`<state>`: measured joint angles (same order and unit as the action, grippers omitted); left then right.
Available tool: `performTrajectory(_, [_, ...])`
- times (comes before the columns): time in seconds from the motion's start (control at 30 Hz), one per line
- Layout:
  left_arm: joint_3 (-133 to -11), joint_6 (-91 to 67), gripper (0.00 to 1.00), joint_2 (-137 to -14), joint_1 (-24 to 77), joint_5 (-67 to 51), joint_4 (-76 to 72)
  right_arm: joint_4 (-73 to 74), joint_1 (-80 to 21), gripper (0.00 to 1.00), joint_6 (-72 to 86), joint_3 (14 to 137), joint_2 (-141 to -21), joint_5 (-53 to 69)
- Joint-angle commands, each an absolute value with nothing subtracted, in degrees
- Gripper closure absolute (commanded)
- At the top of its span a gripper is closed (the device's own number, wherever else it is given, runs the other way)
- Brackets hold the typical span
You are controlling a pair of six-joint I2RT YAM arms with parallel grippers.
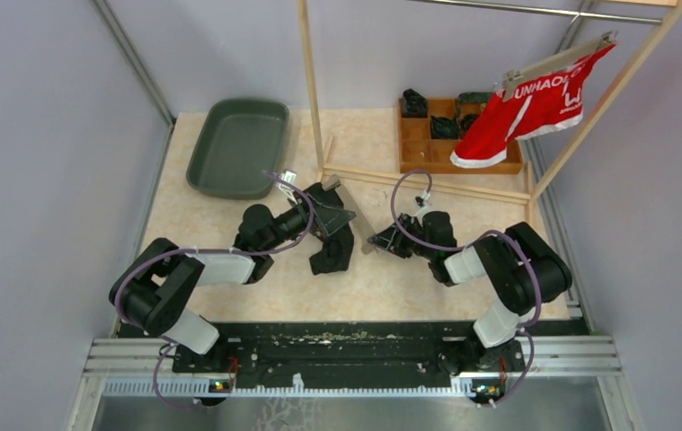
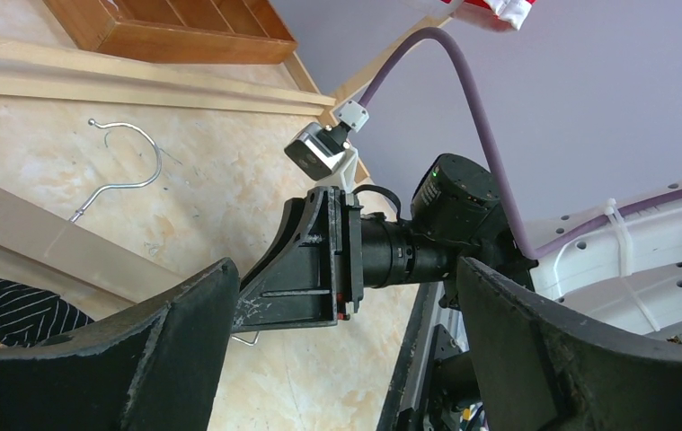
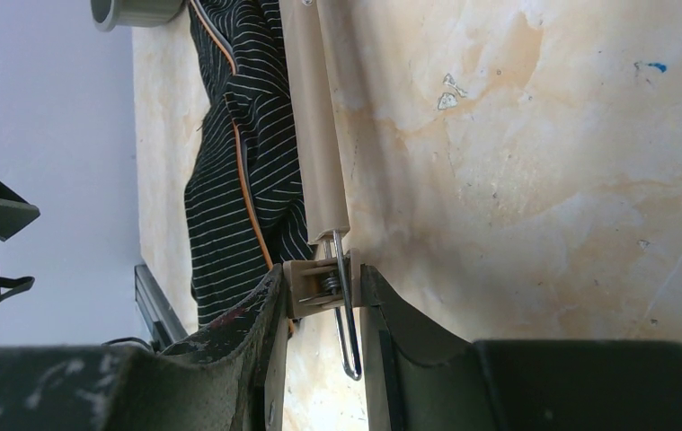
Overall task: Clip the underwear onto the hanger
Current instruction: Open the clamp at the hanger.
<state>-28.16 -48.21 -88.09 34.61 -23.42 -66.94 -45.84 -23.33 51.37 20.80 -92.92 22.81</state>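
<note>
1. Tabletop [image 1: 391,292]: pale marbled surface carrying both items.
2. Underwear [image 3: 229,180]: black, striped, crumpled on the tabletop against the hanger bar.
3. Hanger [image 3: 314,135]: beige bar lying flat.
4. Left end effector [image 2: 341,269]: fingers spread wide, holding nothing.
5. Right end effector [image 3: 321,287]: narrowed onto the hanger's end clip [image 3: 310,287].

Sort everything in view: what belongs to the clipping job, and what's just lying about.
Job: striped underwear, wooden clip hanger, right gripper clamped on its clip, left gripper open.
Lying about: green tray, wooden compartment box, red shorts hung on the rack.
</note>
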Motion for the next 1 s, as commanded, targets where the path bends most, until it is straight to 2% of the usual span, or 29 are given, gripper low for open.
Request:
performTrajectory(0.0, [-29.6,-48.2,0.06,-88.1,34.4,-24.4,-69.1,-47.2,-22.7,0.85,50.2,22.7,-94.2,21.5])
performTrajectory(0.63, [-29.6,-47.6,0.06,-86.5,34.4,-23.8,-67.5,-47.2,-22.7,0.62,50.4,22.9,-96.4,21.0])
performTrajectory(0.87, [-29.5,-47.6,0.06,-86.3,34.4,-23.6,-67.3,-47.1,-22.7,0.59,50.4,22.9,-96.6,20.9])
performTrajectory(0.97, [-29.6,-47.6,0.06,-86.2,34.4,-23.6,-67.2,-47.2,-22.7,0.55,50.4,23.0,-96.8,21.0])
